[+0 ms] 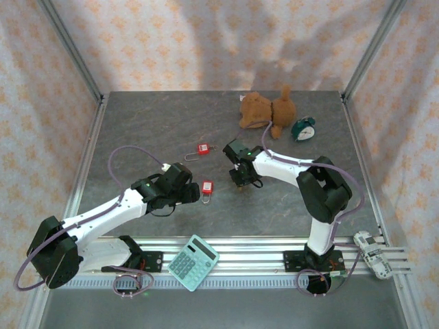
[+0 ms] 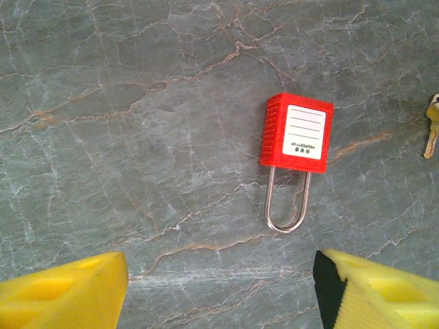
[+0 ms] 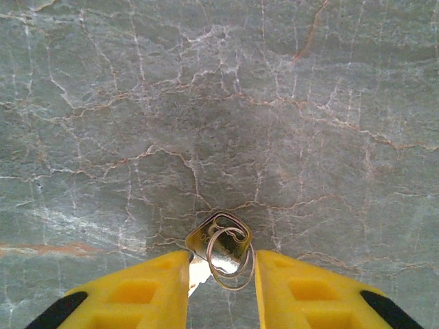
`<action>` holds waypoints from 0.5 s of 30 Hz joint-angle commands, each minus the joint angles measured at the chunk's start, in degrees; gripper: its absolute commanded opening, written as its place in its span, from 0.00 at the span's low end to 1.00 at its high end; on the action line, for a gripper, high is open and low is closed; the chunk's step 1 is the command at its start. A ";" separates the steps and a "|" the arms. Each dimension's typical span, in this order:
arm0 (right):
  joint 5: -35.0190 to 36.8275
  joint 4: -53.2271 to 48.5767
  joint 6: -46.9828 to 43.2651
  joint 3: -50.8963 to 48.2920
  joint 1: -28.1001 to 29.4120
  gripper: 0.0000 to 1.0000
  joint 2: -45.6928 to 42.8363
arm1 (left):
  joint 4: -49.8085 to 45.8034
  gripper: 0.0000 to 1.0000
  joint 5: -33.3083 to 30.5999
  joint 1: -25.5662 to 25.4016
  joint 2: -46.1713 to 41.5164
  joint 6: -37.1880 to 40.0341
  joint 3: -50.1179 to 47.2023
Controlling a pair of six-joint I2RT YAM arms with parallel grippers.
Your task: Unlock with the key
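Yellow-fingered right gripper (image 3: pixel 221 259) sits low over the grey veined stone tabletop (image 3: pixel 206 103). Left gripper (image 2: pixel 219 267) is spread wide, just short of the red plastic padlock with steel shackle (image 2: pixel 296 131), which lies flat. Small brass-coloured key on a wire ring (image 3: pixel 219 243) stands between the right fingers, closely flanked. It is not yet pinched.

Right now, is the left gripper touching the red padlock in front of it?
Apart. The left wrist view shows bare table between the red padlock, shackle included, and both yellow fingers of the left gripper.
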 commanded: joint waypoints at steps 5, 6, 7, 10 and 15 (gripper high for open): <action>2.09 -1.72 -0.14 1.21 0.49 0.29 1.10 | 0.14 0.73 -0.52 -0.20 -0.30 -0.37 0.40; 2.07 -1.88 -0.09 1.35 0.49 0.29 1.24 | 0.15 0.73 -0.61 -0.19 -0.46 -0.37 0.33; 2.04 -1.98 0.05 1.54 0.49 0.28 1.32 | 0.20 0.73 -0.63 -0.20 -0.63 -0.37 0.20; 2.06 -1.91 0.09 1.60 0.49 0.26 1.52 | 0.15 0.73 -0.61 -0.18 -0.89 -0.46 -0.02; 2.47 -1.95 0.06 1.69 0.49 0.20 1.74 | -0.21 0.73 -0.79 -0.17 -1.41 -0.46 -0.16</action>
